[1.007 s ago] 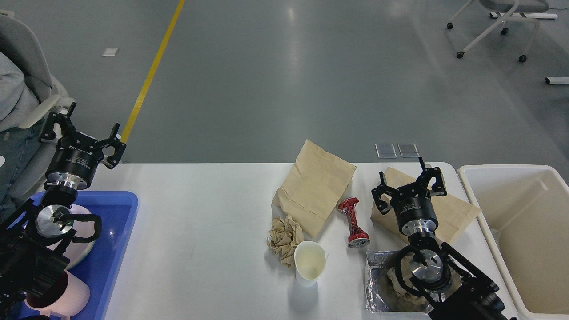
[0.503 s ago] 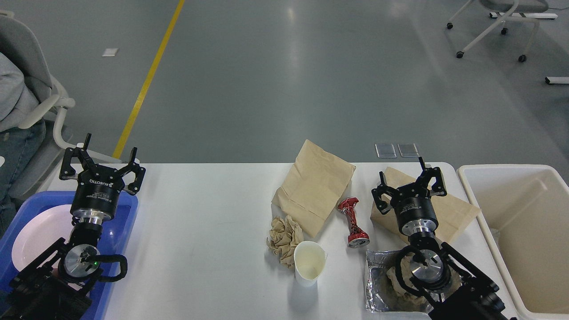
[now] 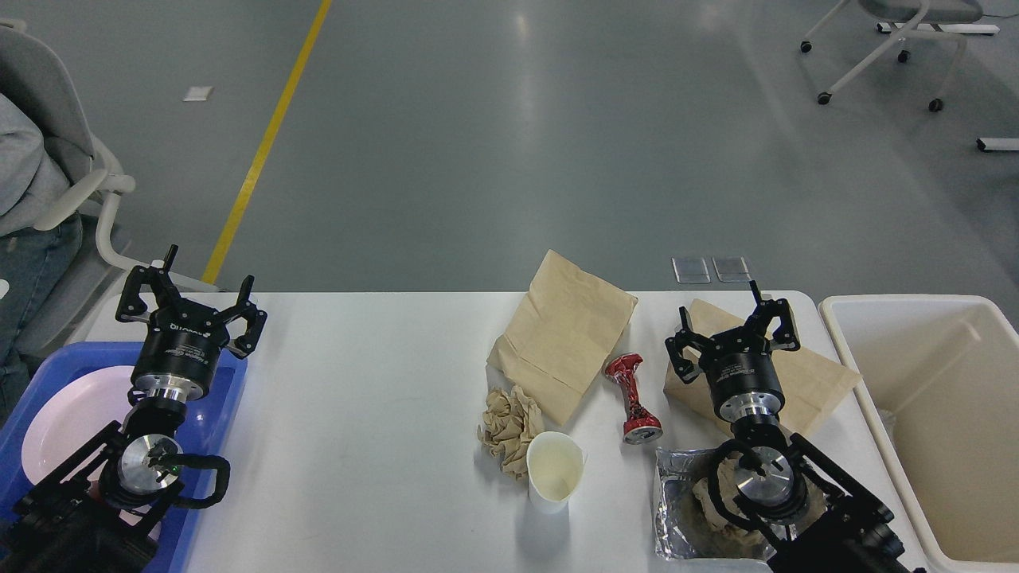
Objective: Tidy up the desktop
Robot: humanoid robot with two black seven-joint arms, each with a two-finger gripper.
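The white desktop (image 3: 374,398) carries a flat brown paper bag (image 3: 565,334), a second brown bag (image 3: 812,378) partly behind my right arm, a crumpled brown paper ball (image 3: 509,426), a white paper cup (image 3: 555,469), a crushed red can (image 3: 633,398) and a silver foil wrapper with crumpled brown paper (image 3: 692,509). My left gripper (image 3: 191,306) is open and empty above the blue tray's far right corner. My right gripper (image 3: 732,326) is open and empty above the second bag.
A blue plastic tray (image 3: 219,378) at the left front holds a white plate (image 3: 64,422). A cream rectangular bin (image 3: 939,414) stands past the table's right end. A seated person and chair are at the far left.
My left arm swung right and toward me from beyond the table's left corner to over the blue tray, uncovering the plate. The right arm has not moved.
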